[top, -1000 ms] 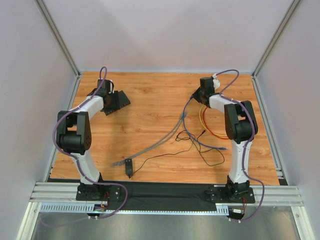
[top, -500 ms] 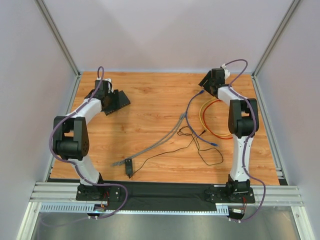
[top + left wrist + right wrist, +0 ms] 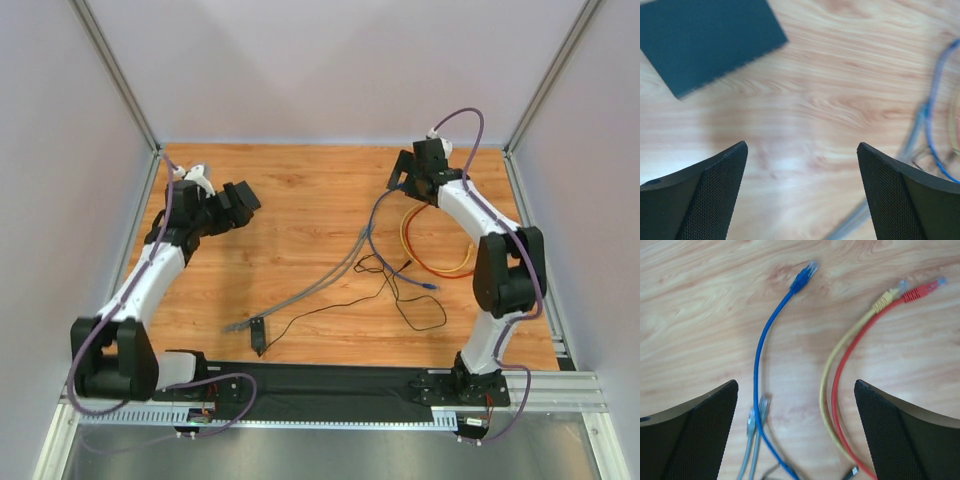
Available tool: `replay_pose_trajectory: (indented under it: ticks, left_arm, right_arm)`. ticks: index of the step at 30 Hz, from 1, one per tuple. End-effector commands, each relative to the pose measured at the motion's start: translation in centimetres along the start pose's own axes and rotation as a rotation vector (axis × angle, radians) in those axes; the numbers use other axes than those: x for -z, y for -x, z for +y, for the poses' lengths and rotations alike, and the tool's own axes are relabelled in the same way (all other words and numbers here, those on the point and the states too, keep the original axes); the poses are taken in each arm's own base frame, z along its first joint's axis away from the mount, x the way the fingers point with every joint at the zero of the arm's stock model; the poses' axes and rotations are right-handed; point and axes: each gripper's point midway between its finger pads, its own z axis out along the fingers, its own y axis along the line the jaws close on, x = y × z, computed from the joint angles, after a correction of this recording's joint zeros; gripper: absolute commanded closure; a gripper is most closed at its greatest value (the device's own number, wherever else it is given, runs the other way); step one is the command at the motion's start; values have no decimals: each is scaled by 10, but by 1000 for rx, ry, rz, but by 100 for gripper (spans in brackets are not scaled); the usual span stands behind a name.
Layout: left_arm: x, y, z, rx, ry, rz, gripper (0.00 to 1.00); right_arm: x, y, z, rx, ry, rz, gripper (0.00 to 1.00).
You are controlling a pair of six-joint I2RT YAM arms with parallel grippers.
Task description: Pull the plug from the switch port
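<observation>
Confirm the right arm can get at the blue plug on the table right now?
Probably yes. The right pincer hangs open over the table with the blue plug just ahead of it, lying loose with nothing over it. The yellow plug and red plug lie off to one side, apart from it.

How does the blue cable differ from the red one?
The blue cable ends by itself; the red cable ends close beside a yellow cable. The blue cable's plug sits left of the red cable's in the right wrist view. Both end in clear plugs lying loose on the wooden table.
</observation>
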Motion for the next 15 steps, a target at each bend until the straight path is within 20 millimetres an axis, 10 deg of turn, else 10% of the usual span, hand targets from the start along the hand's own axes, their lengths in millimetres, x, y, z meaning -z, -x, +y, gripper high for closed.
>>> replay_pose_trajectory:
  ticks: [1,9,15]
  left_arm:
    - [46,12,-53,105,-217,-112,0]
    - [134,-42,-96,157,-457,-59,0]
    - [149,-101,-96,314,-564,22,0]
  right_arm:
    - [50,-13,-20,124,-55,20,0]
    - [122,-109,6,305,-3,90,0]
    - [144,-182,11,430,-51,179,0]
